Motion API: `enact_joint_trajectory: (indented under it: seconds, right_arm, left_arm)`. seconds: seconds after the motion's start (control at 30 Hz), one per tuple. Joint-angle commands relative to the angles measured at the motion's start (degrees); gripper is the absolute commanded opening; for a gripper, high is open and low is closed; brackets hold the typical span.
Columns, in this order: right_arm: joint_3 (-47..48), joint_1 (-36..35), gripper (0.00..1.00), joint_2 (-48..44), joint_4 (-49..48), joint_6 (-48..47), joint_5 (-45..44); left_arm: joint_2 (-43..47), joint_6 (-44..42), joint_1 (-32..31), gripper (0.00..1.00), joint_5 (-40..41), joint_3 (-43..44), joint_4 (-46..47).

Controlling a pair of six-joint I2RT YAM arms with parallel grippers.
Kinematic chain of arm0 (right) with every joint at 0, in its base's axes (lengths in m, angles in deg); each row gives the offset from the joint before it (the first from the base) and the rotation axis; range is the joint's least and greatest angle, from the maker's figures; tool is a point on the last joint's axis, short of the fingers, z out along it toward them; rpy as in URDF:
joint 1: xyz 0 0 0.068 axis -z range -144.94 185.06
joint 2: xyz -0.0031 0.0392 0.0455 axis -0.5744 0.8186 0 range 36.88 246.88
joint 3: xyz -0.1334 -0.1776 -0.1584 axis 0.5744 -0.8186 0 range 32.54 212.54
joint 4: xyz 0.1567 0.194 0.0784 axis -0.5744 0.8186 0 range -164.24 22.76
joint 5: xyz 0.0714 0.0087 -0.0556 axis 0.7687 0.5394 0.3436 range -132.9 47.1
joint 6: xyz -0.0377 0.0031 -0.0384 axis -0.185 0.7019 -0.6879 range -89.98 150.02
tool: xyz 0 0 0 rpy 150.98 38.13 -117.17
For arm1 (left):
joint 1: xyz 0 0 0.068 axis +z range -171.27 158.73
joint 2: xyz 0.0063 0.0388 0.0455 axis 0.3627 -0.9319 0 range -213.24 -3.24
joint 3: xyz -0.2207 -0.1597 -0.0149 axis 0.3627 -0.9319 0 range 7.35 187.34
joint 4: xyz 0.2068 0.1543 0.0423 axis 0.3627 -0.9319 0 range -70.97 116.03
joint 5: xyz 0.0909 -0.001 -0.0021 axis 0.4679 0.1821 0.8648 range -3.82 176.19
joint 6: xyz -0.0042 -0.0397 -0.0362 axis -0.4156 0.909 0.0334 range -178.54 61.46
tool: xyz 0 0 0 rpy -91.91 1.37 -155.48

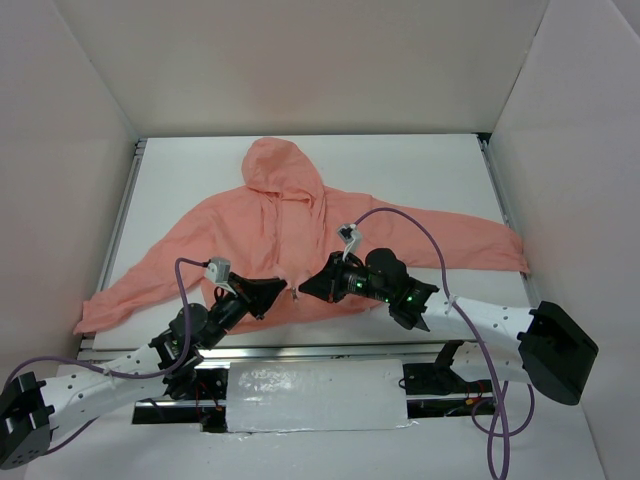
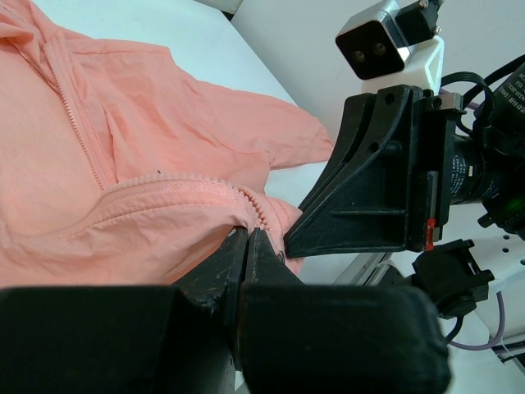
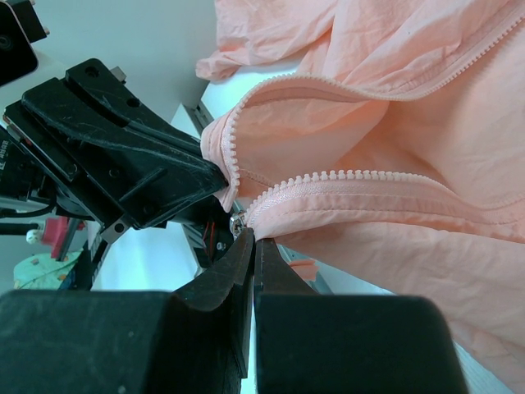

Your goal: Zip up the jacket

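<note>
Jacket (image 1: 290,240) flat on table (image 1: 420,170), hood (image 1: 280,165) at 12 o'clock. Left hand (image 2: 248,238) and right hand (image 3: 250,242) each clamp one zipper edge (image 3: 344,176) at 6 o'clock. Risk: thin fabric slips from a pinch, so the edges misalign.

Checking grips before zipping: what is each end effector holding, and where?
Both hold the jacket at the bottom of its open front: the left end effector pinches one zipper edge, the right end effector the other.

Left gripper (image 1: 272,292) and right gripper (image 1: 304,288), both closed, nearly touch tips.
</note>
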Motion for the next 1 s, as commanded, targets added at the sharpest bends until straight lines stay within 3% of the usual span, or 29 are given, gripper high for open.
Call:
enact_joint_trajectory:
  seconds: [0.0,0.97]
  right_arm:
    - [1.92,-0.28,0.0,-1.44,-0.41,0.02,-0.35]
    - [3.15,-0.46,0.0,-1.88,0.91,-0.24,-1.31]
  left_arm:
    - [0.04,-0.87,0.3,0.0,0.84,-0.14,4.56]
    - [-0.32,-0.61,0.21,0.0,-0.48,-1.02,5.97]
